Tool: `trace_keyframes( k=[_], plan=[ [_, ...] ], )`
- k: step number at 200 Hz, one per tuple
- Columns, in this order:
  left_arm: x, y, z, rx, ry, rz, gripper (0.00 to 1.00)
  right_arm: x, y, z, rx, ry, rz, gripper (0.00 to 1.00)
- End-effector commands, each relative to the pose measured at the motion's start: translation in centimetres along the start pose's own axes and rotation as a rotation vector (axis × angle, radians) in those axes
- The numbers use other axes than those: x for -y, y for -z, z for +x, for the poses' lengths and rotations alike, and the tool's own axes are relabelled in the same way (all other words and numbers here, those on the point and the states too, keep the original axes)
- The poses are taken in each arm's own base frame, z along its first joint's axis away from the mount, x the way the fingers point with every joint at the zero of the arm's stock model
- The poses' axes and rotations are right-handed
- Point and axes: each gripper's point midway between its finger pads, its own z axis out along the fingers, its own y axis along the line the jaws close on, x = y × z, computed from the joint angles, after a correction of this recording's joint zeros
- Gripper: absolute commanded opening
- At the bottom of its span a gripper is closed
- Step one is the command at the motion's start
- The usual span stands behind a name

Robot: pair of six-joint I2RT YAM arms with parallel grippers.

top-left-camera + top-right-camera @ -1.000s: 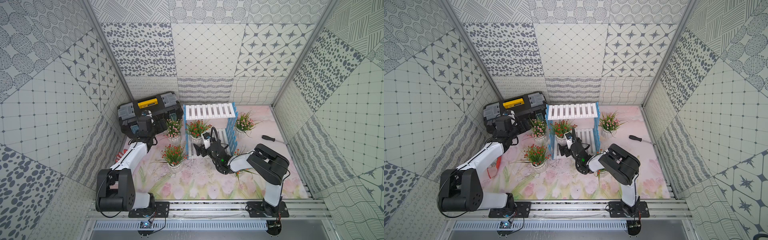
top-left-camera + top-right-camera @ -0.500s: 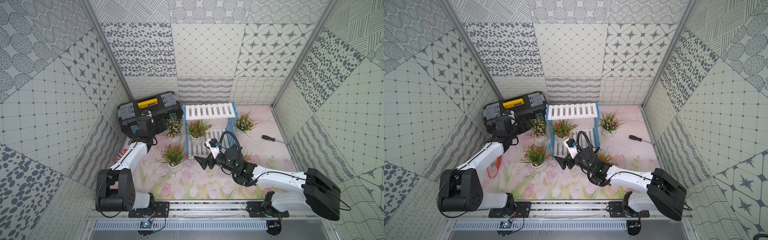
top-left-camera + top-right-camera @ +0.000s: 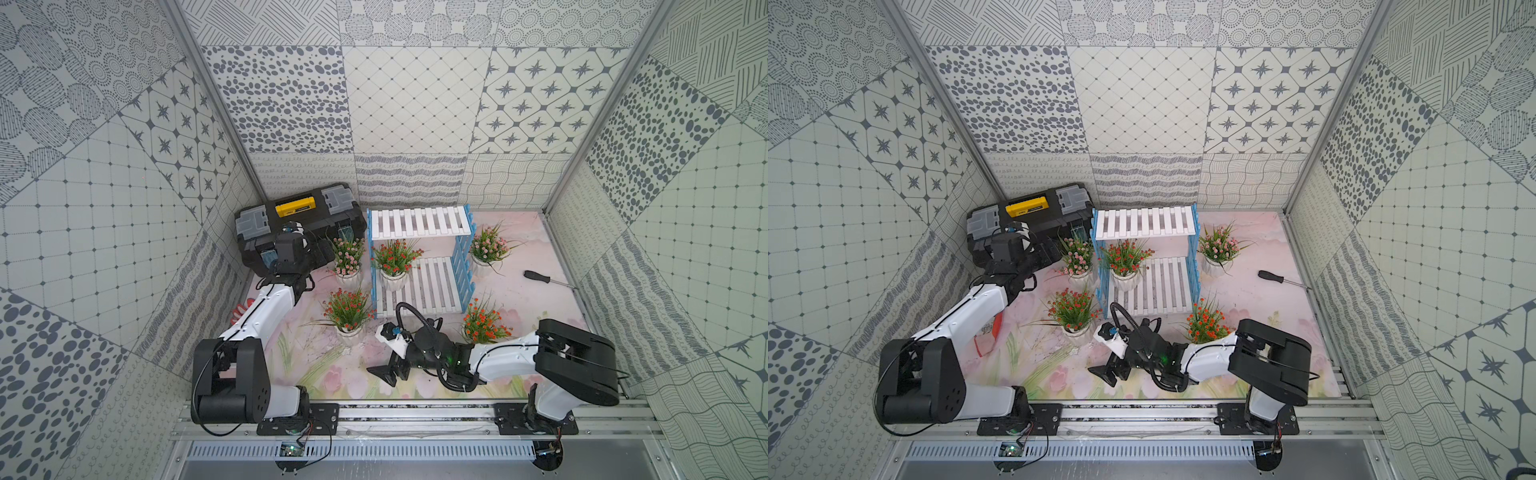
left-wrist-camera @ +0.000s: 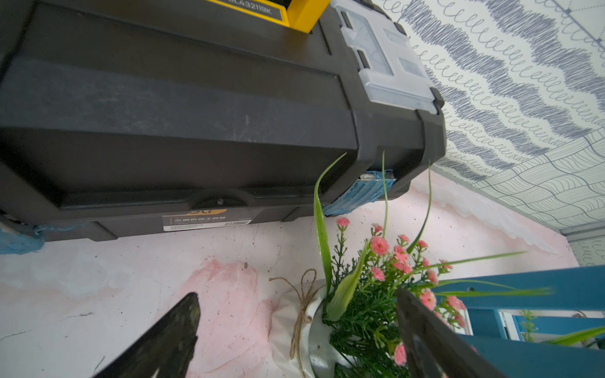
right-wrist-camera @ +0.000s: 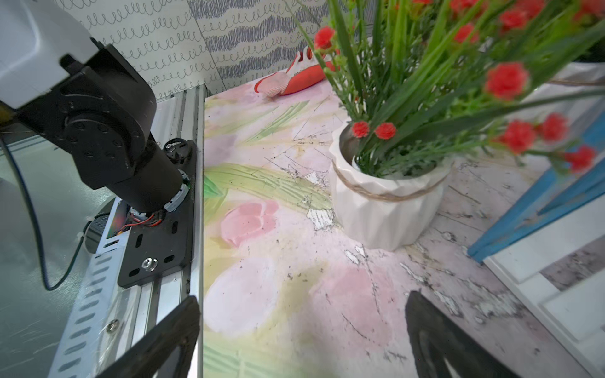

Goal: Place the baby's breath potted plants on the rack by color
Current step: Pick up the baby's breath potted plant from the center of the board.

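Observation:
The rack (image 3: 419, 222) stands at the back middle, with one orange-red plant (image 3: 392, 261) on the left of its lower tier. A pink plant (image 3: 348, 257) stands left of the rack, and another pink one (image 3: 488, 248) right of it. Two orange-red plants stand in front, one to the left (image 3: 348, 309) and one to the right (image 3: 484, 325). My left gripper (image 4: 294, 330) is open beside the toolbox, empty, with the left pink plant's pot (image 4: 312, 330) beyond and below its fingers. My right gripper (image 5: 301, 330) is open and empty, low over the mat, facing the front-left orange-red plant (image 5: 386, 203).
A black toolbox (image 3: 299, 216) with a yellow handle lies at the back left, close behind my left gripper. A screwdriver (image 3: 544, 277) lies at the right. A red and white object (image 5: 294, 75) lies by the left wall. The metal rail (image 3: 415, 415) borders the front.
My right gripper has drawn back from the rack's lower tier to the front of the mat, leaving the orange-red plant there. The left arm has not moved.

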Motion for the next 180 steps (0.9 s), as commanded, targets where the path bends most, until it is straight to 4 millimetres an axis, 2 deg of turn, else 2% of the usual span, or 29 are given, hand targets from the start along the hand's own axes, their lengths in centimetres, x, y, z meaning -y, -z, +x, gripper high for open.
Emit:
trace_keyframes(
  k=[1, 61, 93, 180],
  plan=[
    [0.4, 0.4, -1.0, 0.028, 0.01, 0.012, 0.93, 1.2, -1.1, -4.7, 0.217, 0.014, 0.086, 0.98],
    [0.4, 0.5, -1.0, 0.032, 0.013, 0.013, 0.93, 2.8, -5.2, -5.7, 0.247, 0.031, 0.174, 0.98],
    [0.5, 0.5, -1.2, 0.034, 0.008, 0.015, 0.93, 3.4, -6.8, -5.3, 0.209, 0.04, 0.194, 0.98],
    [0.6, 0.4, -1.2, 0.034, 0.014, 0.021, 0.93, 4.9, -9.0, -4.2, 0.156, 0.069, 0.245, 0.98]
  ],
)
